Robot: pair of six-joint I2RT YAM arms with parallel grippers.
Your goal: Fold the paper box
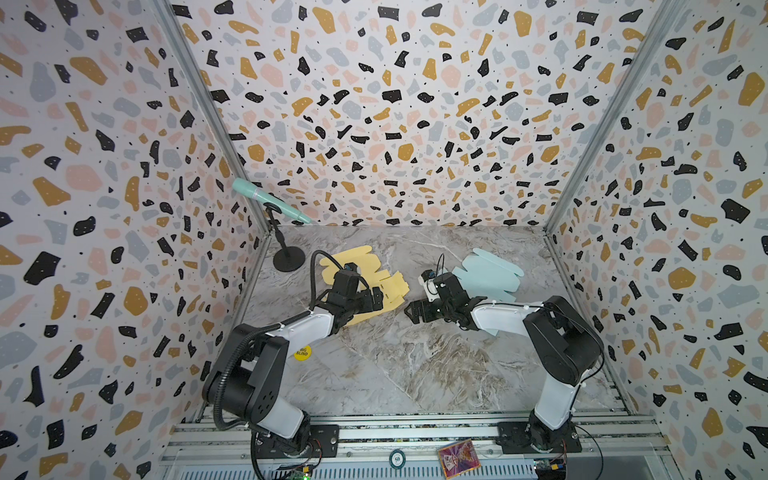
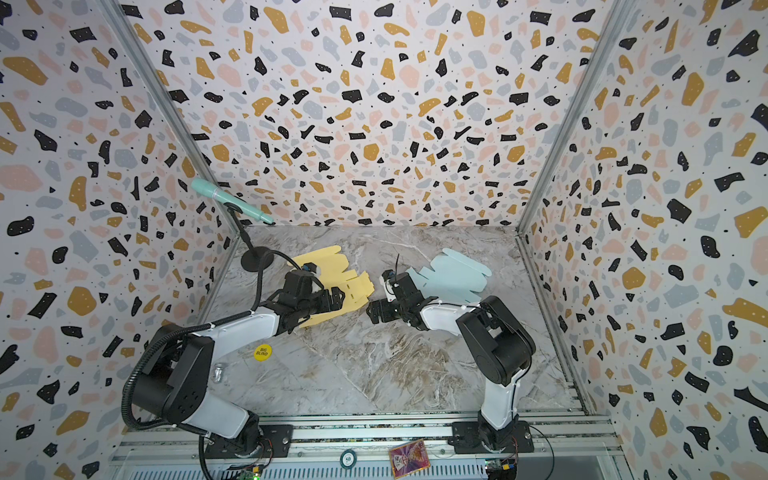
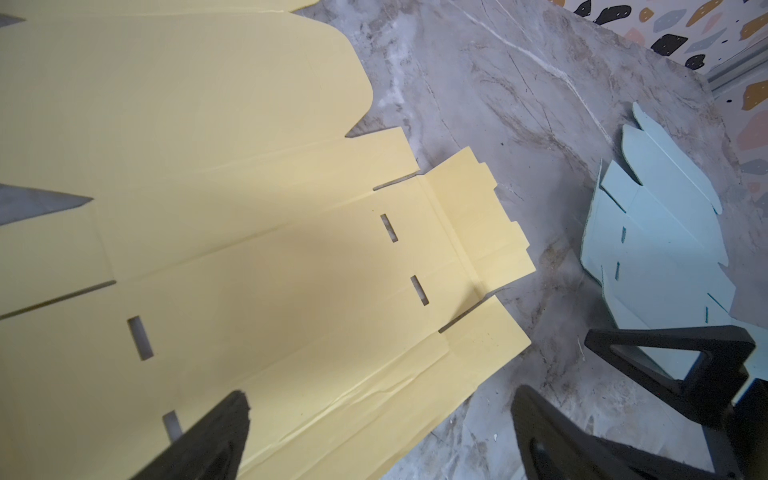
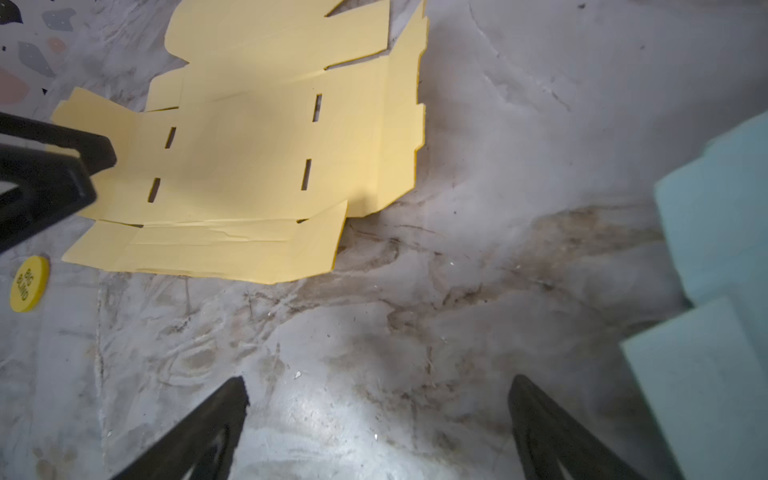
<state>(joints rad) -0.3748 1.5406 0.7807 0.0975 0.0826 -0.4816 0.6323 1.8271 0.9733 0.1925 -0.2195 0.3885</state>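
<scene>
Black fingers of the left hand stand wide apart and hold nothing. One hangs over the pale yellow flat-cut paper box blank, the other over the bare grey marble tabletop just past the sheet's edge. Whether that finger touches the paper cannot be told. The yellow blank lies unfolded under and ahead of this hand, its slots showing, and its end flap toward the right hand is tilted up slightly. The right hand is also spread wide and empty. It hangs over bare tabletop, with the yellow blank ahead of it and the left hand near but apart. A light blue flat paper box blank lies beside and behind the right hand's wrist. A round yellow chip marked BIG BLIND sits behind the left hand, beside its forearm.
</scene>
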